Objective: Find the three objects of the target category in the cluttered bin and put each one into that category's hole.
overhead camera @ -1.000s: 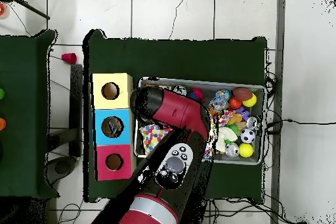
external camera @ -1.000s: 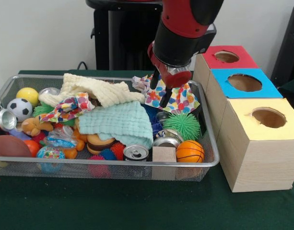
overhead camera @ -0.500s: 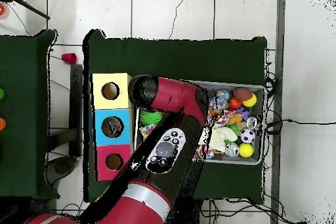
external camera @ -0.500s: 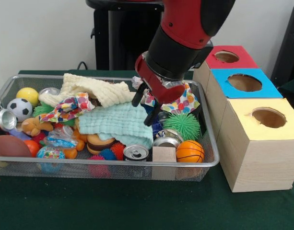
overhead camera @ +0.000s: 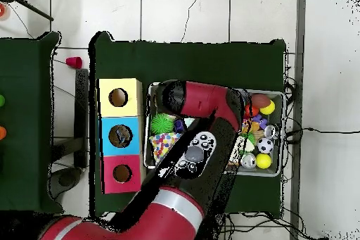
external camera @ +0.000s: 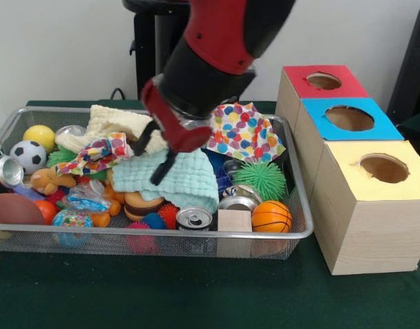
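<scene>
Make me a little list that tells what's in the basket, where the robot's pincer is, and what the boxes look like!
basket: wire basket full of toys, cloths and cans
pincer: pincer open, empty, over the mint green cloth
cloths: cream cloth, dotted cloth, mint green cloth
balls: yellow ball, soccer ball, basketball, spiky green ball
cans: one upright at the basket's front
boxes: three wooden ones beside the basket, each with a round hole; tops red, blue, yellow
</scene>
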Controlling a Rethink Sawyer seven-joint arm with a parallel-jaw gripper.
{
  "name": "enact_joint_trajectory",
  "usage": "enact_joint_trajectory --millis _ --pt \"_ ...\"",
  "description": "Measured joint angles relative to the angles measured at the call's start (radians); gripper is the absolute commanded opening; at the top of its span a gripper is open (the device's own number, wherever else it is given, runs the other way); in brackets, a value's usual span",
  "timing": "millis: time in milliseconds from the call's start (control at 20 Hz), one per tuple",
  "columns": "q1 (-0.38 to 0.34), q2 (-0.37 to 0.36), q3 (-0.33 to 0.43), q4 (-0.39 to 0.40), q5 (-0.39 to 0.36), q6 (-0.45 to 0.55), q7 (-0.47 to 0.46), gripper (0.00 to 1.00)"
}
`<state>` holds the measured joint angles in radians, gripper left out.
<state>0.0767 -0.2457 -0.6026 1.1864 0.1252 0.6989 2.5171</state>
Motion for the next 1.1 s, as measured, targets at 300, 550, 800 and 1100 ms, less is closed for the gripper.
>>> enact_joint_trajectory --millis 300,550,800,1100 --pt "-0.144 0.017 0.042 0.000 -0.059 -0.180 0.000 1.00" --pt "-0.224 0.043 0.086 0.001 -0.089 -0.311 0.000 1.00" --pt "-0.263 0.042 0.136 0.015 -0.099 -0.369 0.000 1.00" --pt "-0.268 0.027 0.159 0.031 -0.097 -0.369 0.000 1.00"
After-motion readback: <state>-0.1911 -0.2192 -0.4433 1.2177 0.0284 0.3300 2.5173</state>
